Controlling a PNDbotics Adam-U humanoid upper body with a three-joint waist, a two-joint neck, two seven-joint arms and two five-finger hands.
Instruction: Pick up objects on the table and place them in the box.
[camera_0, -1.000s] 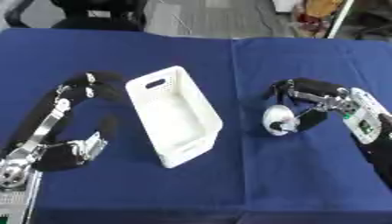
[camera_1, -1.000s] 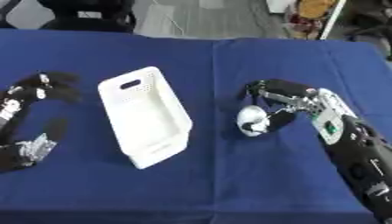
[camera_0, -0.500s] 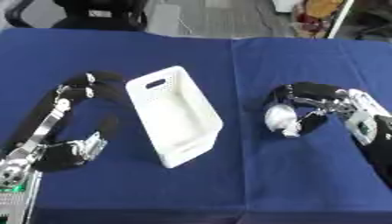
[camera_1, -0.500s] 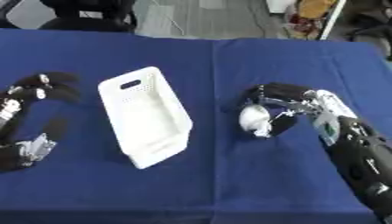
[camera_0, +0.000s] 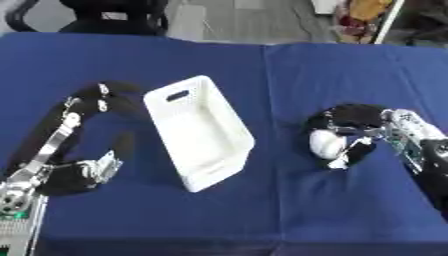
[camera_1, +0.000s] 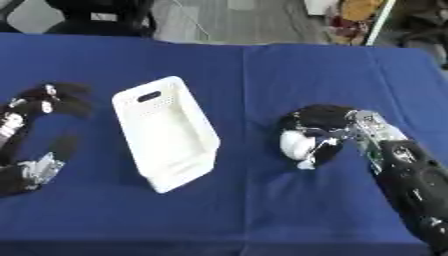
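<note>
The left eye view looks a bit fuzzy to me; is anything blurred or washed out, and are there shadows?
Left eye view: the whole picture is soft, and the white object in the right hand is a bright, featureless blob. Right eye view: the white box shows little detail on its lit walls; only a faint shadow lies on the blue tablecloth beside it.

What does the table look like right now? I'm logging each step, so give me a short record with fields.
surface: table under a blue cloth
box: white box, left of centre, nothing visible inside
object: white rounded thing, right of the box, apart from it
right hand: right hand curled over the white thing, fingers wrapped round it
left hand: left hand left of the box, holding nothing, finger pose unclear
step: object gripped, not yet in the box
</note>
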